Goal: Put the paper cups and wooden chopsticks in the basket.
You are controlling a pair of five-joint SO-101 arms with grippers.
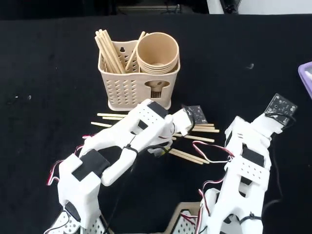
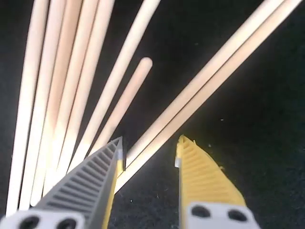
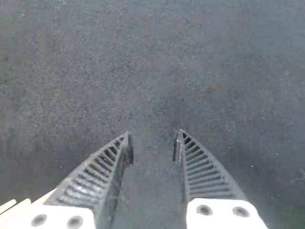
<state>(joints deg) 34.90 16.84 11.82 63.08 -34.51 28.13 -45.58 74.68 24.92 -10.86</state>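
We saw a table [image 1: 48,73] covered in black cloth. On it, toward the far side, stood a beige perforated basket [image 1: 127,90] — and just in front of it, loose wooden chopsticks [image 1: 201,139] lay flat and scattered on the cloth. A purple object [image 1: 306,75] sat at one edge.

The basket [image 1: 129,90] holds paper cups [image 1: 157,53] and chopsticks [image 1: 108,51]; loose chopsticks [image 1: 191,157] lie beside it.

Left tool [image 2: 148,149] parted, low, pointing down; right tool [image 3: 151,143] parted, empty
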